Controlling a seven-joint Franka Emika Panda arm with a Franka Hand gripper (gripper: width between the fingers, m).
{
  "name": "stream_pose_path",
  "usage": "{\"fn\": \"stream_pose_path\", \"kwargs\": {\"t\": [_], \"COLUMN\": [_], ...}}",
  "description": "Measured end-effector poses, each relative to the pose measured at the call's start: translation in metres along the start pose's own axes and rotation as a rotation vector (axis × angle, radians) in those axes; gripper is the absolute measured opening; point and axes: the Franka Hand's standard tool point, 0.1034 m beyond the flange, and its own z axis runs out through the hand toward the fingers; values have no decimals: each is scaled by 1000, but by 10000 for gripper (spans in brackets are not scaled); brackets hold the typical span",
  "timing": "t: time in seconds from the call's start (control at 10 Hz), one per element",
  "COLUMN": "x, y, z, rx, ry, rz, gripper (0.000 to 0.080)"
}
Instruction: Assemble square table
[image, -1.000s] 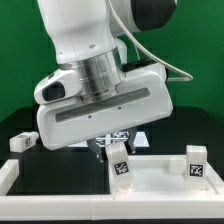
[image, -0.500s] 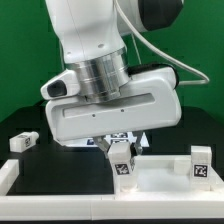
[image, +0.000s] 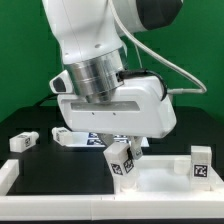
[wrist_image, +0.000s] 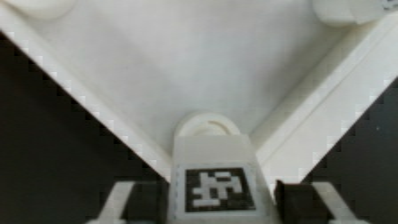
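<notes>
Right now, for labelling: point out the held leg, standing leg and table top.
held leg (image: 122, 164): exterior view, tagged face
standing leg (image: 198, 166): exterior view, tagged face
table top (image: 165, 181): exterior view, bare surface

The tool has twisted, tipping the leg it grips sideways.

Short white blocky plastic leg with black-and-white tag: four, one partly hidden. Large white square plastic top with raised rim: one. White robot arm: one. Black table surface: one.
</notes>
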Motion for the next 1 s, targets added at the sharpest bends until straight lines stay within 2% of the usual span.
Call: {"fn": "stream_pose_path", "kwargs": {"t": [0.2, 0.3, 0.4, 0.5, 0.7, 1.0], "x": [0, -2, -6, -13, -16, -15], "y": [-1, -1, -4, -11, -17, -18], "z": [0, 1, 2, 6, 11, 11], "rx": [7, 43, 62, 62, 77, 87], "ry": [-3, 8, 22, 19, 22, 18], "rz": [135, 346, 462, 584, 763, 817], "gripper": [288, 288, 288, 288, 288, 288]}}
